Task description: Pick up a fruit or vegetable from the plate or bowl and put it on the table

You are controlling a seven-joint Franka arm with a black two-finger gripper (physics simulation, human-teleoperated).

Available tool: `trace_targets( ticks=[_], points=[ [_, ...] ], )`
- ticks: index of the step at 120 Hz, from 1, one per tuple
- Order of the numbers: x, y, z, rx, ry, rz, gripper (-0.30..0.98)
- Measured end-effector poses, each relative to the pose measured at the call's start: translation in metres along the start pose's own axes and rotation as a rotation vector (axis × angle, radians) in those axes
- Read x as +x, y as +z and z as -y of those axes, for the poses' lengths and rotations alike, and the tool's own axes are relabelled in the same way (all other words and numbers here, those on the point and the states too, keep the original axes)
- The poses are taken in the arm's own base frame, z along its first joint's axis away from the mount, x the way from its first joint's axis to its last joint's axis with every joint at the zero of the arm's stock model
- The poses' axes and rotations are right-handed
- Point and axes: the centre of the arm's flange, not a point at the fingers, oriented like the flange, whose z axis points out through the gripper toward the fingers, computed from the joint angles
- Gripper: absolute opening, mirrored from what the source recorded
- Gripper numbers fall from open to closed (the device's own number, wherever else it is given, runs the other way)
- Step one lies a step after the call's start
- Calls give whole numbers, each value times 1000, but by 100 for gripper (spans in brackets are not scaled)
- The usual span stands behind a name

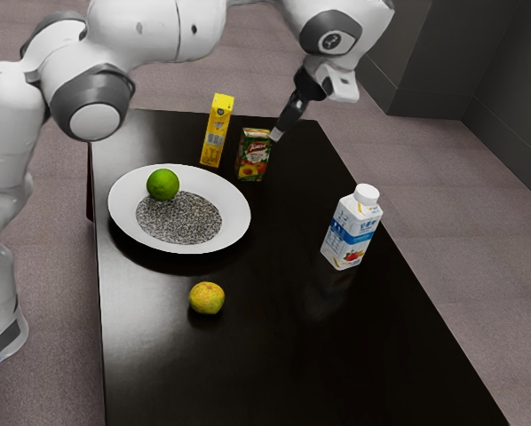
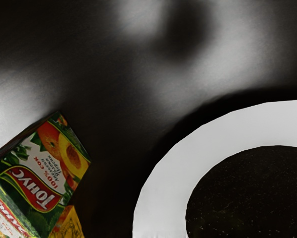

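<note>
Green lime [image 1: 163, 185] is the fruit on the plate [image 1: 122, 213], resting where the speckled grey centre meets the white rim, toward the exterior view's upper left. Largest of all is the mauve-grey floor [image 1: 452, 213], and upon it stands the glossy black surface [image 1: 248, 364] that carries everything else. The white and grey arm [image 1: 150, 31] comes in from the exterior view's upper left and bends over the far part of the surface. The round plate lies flat near the edge at the exterior view's left. At the arm's end, the black claw [image 1: 276, 135] slants down to just beside the top of the juice box [image 1: 253, 154] in the exterior view; I cannot tell how far open it is or whether it has hold of anything. The white and blue carton [image 1: 352, 228], with its white cap, stands upright toward the exterior view's right, well apart from the plate. A tall, narrow yellow carton [image 1: 217, 131] stands upright near the juice box, on the exterior view's left of it. The shorter juice box, green and red with fruit printed on it, is upright too. Smaller again is the yellow-orange citrus fruit [image 1: 207, 298], directly on the surface, apart from the plate, and the lime looks slightly smaller still.
</note>
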Motion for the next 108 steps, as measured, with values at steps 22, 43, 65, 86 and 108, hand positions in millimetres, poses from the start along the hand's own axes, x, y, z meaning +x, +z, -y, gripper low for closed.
trace_targets(
  ticks=[22,43,65,86,108],
  points=[
    [-59,-43,-24,-12,188,-102,68],
    [-135,-2,11,-106,329,-251,68],
    [-112,35,-1,-120,552,-250,66],
    [-128,63,-19,-133,779,-339,67],
    [-101,76,-30,-37,950,-250,68]
  ],
)
